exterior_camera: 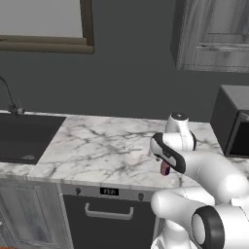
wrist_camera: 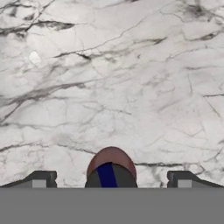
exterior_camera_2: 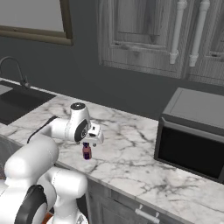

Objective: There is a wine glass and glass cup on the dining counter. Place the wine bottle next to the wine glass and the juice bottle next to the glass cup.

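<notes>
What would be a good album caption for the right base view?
Gripper poised over the juice bottle on the marble counter, microwave beside.

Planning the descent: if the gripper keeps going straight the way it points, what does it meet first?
The juice bottle: its blue cap sits between the open gripper fingertips, directly below. Beyond it, the marble counter.

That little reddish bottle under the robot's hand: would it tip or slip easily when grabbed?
The juice bottle looks short and stubby, standing upright on the marble counter, so it probably resists tipping. Its rounded, smooth-looking body could slip or twist between the fingers. Being small, it is likely light.
</notes>
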Controlling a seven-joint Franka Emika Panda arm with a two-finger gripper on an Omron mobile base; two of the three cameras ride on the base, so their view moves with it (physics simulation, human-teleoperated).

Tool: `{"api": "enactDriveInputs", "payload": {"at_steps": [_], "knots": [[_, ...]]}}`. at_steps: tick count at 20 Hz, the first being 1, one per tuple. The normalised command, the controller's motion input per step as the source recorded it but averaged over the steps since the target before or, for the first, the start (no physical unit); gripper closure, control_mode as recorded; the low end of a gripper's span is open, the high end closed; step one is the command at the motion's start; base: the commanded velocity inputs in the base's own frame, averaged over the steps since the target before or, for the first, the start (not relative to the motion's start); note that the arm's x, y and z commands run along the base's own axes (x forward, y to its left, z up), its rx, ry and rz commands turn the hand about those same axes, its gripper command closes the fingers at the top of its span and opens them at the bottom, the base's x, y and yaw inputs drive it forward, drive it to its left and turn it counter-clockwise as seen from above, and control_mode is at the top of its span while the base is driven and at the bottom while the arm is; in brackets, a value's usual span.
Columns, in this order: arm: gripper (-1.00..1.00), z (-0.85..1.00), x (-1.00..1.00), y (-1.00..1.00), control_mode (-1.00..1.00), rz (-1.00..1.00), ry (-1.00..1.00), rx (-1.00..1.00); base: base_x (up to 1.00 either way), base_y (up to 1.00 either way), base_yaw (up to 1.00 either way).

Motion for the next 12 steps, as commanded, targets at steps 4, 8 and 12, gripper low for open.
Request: {"api": "enactDriveInputs", "payload": {"at_steps": [4, 8, 12], "knots": [[-1.00, -0.09, 0.05, 0.00, -1.00, 0.04, 0.02, 0.00, 0.00, 0.00, 0.00], [-1.00, -0.08, 0.03, 0.00, -1.00, 0.04, 0.03, 0.00, 0.00, 0.00, 0.00], [-1.00, -0.07, 0.00, 0.00, -1.00, 0.02, 0.03, 0.00, 0.00, 0.00, 0.00]]}}
